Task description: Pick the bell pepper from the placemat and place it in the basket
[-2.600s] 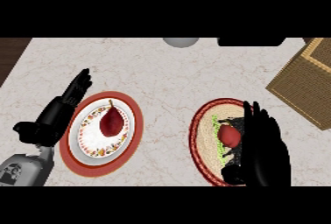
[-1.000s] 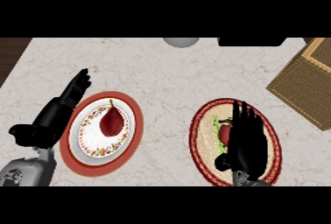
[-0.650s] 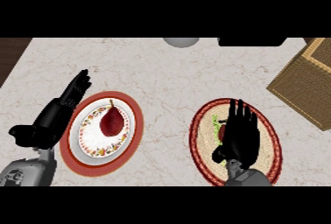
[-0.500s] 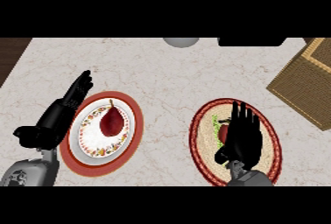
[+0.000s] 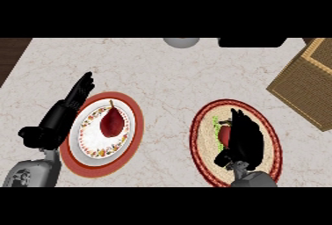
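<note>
At lower right, the black right hand (image 5: 244, 141) curls over the small, smooth red bell pepper (image 5: 224, 133) on the round woven placemat (image 5: 202, 132); light and probably slippery, it is best clasped round its sides.

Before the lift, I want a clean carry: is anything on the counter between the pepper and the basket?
Nothing visible does. The pepper lies on the placemat under the right hand; the basket stands up and to its right, with only bare counter between. The plate and left hand are on the other side.
</note>
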You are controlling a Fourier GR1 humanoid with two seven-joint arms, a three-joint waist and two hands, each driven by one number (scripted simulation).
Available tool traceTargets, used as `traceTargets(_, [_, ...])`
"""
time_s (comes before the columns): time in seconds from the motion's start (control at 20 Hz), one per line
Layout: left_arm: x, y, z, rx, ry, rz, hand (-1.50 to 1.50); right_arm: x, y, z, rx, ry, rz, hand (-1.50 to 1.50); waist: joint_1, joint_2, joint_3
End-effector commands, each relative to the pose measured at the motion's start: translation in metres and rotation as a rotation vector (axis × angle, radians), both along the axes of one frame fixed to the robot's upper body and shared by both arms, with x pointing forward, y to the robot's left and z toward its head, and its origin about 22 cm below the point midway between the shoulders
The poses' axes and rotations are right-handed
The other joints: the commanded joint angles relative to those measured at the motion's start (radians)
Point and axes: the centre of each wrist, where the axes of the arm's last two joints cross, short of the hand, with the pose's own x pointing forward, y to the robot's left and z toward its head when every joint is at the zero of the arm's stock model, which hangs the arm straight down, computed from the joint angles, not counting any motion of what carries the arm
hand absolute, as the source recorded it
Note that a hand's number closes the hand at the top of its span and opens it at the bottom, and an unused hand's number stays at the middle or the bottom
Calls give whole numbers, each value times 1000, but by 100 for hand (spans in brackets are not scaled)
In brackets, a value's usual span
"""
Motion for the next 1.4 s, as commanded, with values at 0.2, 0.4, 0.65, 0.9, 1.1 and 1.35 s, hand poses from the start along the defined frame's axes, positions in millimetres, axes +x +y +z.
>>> traceTargets(0.2, [-3,8,3,4,7,-8,0,-1,3,-17,-26,72,51,150,1,4,3])
traceTargets(0.4, [-4,6,17,2,4,5,0,3,-4,-26,-96,123,101,150,5,4,3])
traceTargets(0.65, [5,8,9,-8,5,8,0,5,-3,-17,-193,61,160,150,0,4,3])
traceTargets(0.9, [18,13,12,-6,-2,-8,0,46,8,-13,-75,-12,90,150,3,9,3])
traceTargets(1.1, [3,0,13,14,1,-10,0,74,27,11,70,-54,9,150,20,8,4])
traceTargets(1.35, [2,0,0,-5,5,-16,0,74,40,43,316,-225,-7,150,17,6,4])
